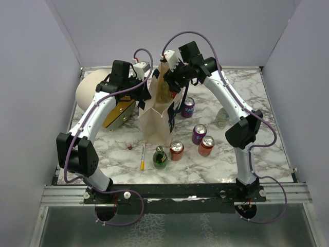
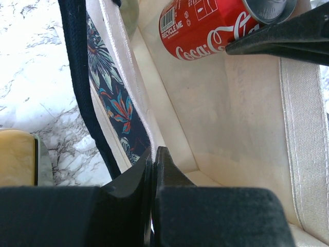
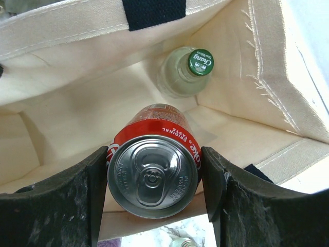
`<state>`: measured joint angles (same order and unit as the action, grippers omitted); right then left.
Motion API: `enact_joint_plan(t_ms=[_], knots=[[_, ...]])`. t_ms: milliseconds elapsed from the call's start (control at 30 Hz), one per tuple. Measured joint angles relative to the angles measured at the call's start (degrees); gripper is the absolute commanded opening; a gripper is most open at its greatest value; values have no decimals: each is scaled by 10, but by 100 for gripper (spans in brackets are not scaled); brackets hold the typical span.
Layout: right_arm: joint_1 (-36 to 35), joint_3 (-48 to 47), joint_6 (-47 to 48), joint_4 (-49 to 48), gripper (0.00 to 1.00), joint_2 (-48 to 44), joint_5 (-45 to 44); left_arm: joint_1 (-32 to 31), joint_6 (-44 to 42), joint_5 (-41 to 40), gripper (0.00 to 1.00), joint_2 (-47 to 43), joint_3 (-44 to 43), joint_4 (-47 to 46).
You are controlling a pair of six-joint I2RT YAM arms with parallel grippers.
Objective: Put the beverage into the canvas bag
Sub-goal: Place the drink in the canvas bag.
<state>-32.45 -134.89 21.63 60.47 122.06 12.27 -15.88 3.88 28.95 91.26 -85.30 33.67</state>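
The right gripper (image 3: 154, 177) held the red cola can (image 2: 205, 25) upright by its sides, jaws spread to the can's width, at the open mouth of the canvas bag (image 1: 157, 121), which stood toward the far middle of the table (image 1: 257, 103). The left gripper (image 2: 154, 167) was closed tight on the bag's left rim, apparently to keep the mouth spread and the bag steady. A green-capped bottle (image 3: 187, 74) already occupied one inside corner, so the can was judged to need the free floor beside it.
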Motion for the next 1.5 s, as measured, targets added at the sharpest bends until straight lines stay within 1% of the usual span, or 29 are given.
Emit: enact_joint_plan(t_ms=[200, 533, 767, 1033, 1267, 1500], knots=[[0, 0, 10, 0, 1, 3, -9, 0, -9, 0, 0, -4, 9, -5], [-1, -19, 11, -5, 1, 56, -1, 0, -10, 0, 0, -8, 18, -7], [-1, -18, 12, -6, 1, 64, 5, 0, -10, 0, 0, -8, 18, -8], [1, 9, 22, -31, 1, 66, 7, 0, -8, 0, 0, -5, 18, -9], [17, 30, 11, -54, 1, 68, 43, 0, -8, 0, 0, -4, 21, -10], [28, 49, 12, -68, 1, 68, 52, 0, -8, 1, 0, 0, 22, -10]])
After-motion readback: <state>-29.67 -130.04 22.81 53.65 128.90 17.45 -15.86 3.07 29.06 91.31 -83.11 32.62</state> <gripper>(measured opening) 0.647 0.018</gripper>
